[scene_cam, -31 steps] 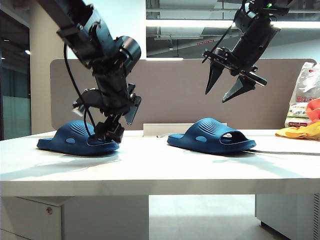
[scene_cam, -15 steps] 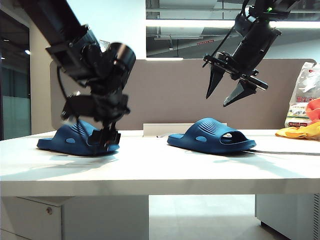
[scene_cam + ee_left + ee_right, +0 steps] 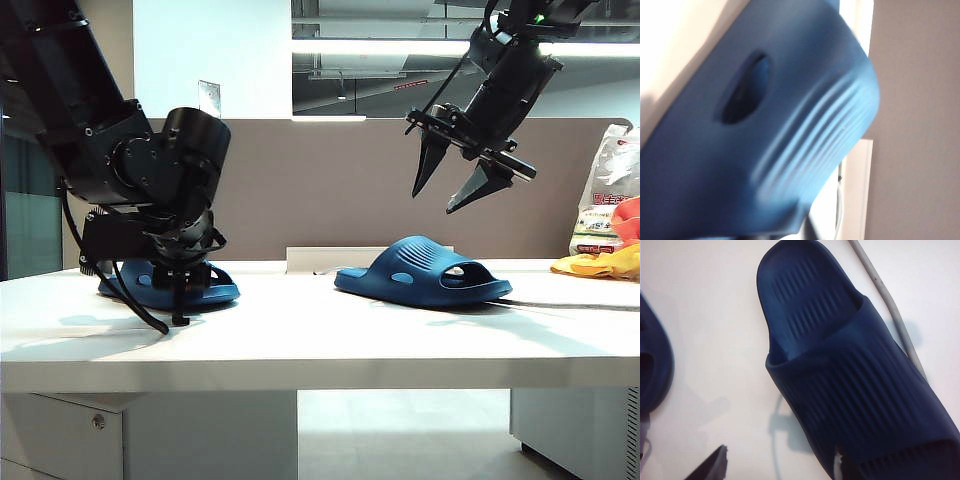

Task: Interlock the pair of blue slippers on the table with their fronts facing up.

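In the exterior view, a wide off-white tabletop (image 3: 330, 335) with a thick front edge runs across the frame, backed by a grey-brown divider panel (image 3: 330, 185). Behind that lie a white wall, a dark glass door at the far left, and ceiling strip lights. The left slipper (image 3: 215, 290) rests flat on the tabletop, mostly hidden by the left arm's bulky black wrist, which hangs low over it. The left gripper (image 3: 185, 285) is down at the slipper, but whether its jaws are clenched cannot be told here. The right slipper (image 3: 425, 272) lies flat, well apart from the first. High above it hangs the right gripper (image 3: 455, 185), jaws spread wide and holding nothing. A printed bag (image 3: 605, 190) and yellow cloth (image 3: 600, 263) sit at the right edge.

The left wrist view is filled by the blurred left slipper (image 3: 765, 140), with its ribbed strap and oval side hole very close; the jaws are not visible.

The right wrist view looks down on the right slipper (image 3: 850, 385) on the pale tabletop (image 3: 715, 315), a grey cable (image 3: 885, 295) beside it, and two dark fingertips (image 3: 710, 467) at the edge.
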